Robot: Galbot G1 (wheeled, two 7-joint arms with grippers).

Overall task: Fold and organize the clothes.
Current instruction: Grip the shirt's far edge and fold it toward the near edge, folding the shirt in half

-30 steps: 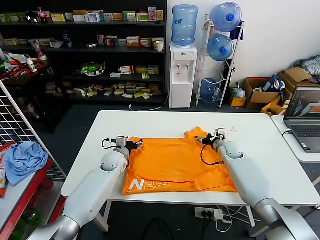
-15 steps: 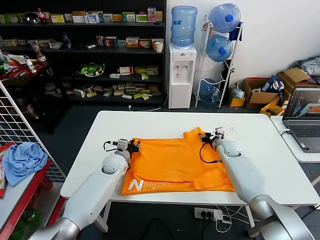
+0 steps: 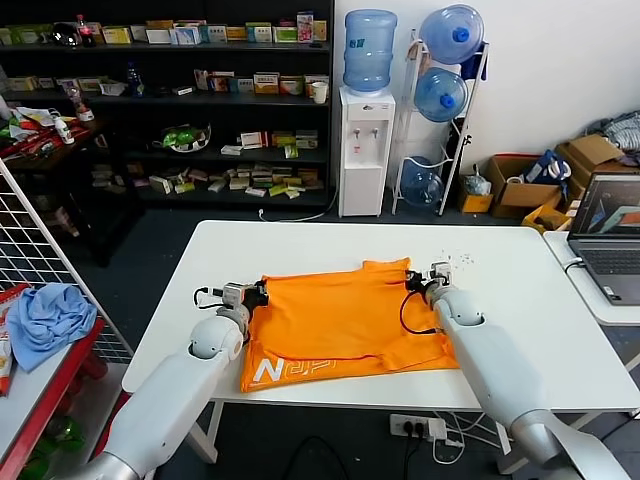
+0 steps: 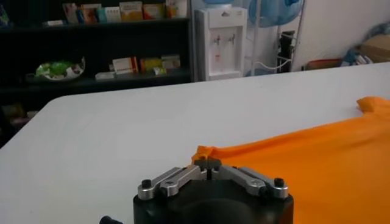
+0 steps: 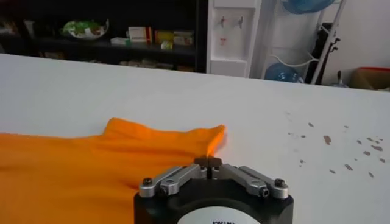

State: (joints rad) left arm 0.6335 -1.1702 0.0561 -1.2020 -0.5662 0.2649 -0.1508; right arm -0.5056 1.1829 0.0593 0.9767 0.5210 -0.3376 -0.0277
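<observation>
The clothes are one bright orange T-shirt (image 3: pixel 340 320) lying flat on the white table (image 3: pixel 300 245), with white lettering (image 3: pixel 290 370) at its near left edge. My left gripper (image 3: pixel 260 293) is shut on the shirt's far left corner. In the left wrist view that gripper (image 4: pixel 208 163) pinches a small peak of the orange cloth (image 4: pixel 317 164). At the far right corner, by the raised collar, my right gripper (image 3: pixel 411 281) is shut on the shirt. The right wrist view has the gripper (image 5: pixel 208 161) closed at the edge of the shirt (image 5: pixel 73 164).
A laptop (image 3: pixel 610 235) sits on a second table to the right. A light blue cloth bundle (image 3: pixel 45 315) lies on a red shelf at the left, in front of a wire rack (image 3: pixel 40 260). Shelves, a water dispenser (image 3: pixel 365 150) and boxes stand beyond the table.
Both grippers have gone from open to shut on the shirt's far corners. The arms have drawn back slightly towards me, and the shirt's far edge has shifted with them.
</observation>
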